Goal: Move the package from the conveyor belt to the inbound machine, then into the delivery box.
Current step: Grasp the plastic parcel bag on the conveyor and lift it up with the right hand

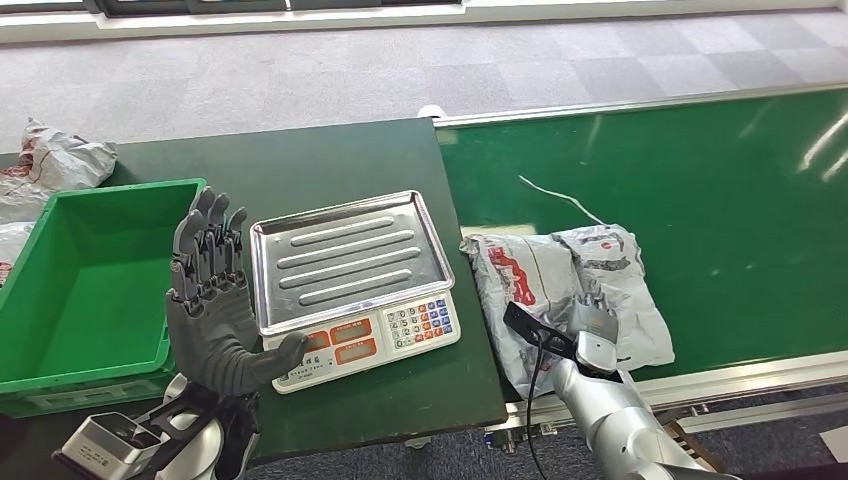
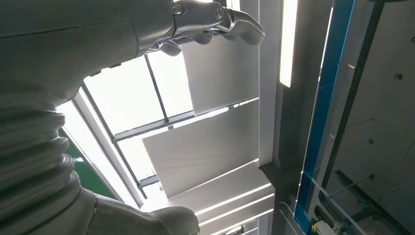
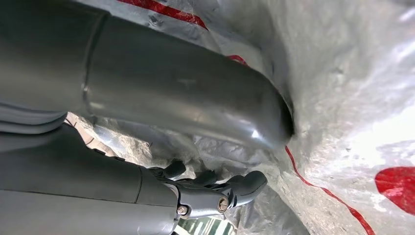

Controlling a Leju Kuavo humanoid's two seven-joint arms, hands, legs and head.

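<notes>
The package [image 1: 545, 275], a crumpled grey plastic mailer with red print, lies on the green conveyor belt [image 1: 700, 190] near its front left corner. My right hand [image 1: 592, 318] is on the package's near side. In the right wrist view the thumb [image 3: 195, 93] presses into the package [image 3: 352, 98] and the fingers [image 3: 230, 188] lie nearly straight against the plastic, not yet gripping it. The inbound machine, a scale with a steel tray [image 1: 345, 255], stands bare on the dark table. My left hand [image 1: 212, 300] is raised upright beside the scale, fingers spread, holding nothing.
A green delivery box [image 1: 90, 290] sits left of the scale. More grey packages [image 1: 60, 160] lie behind it at the far left. A thin white cord [image 1: 560, 195] lies on the belt behind the package. Grey carpet lies beyond the table.
</notes>
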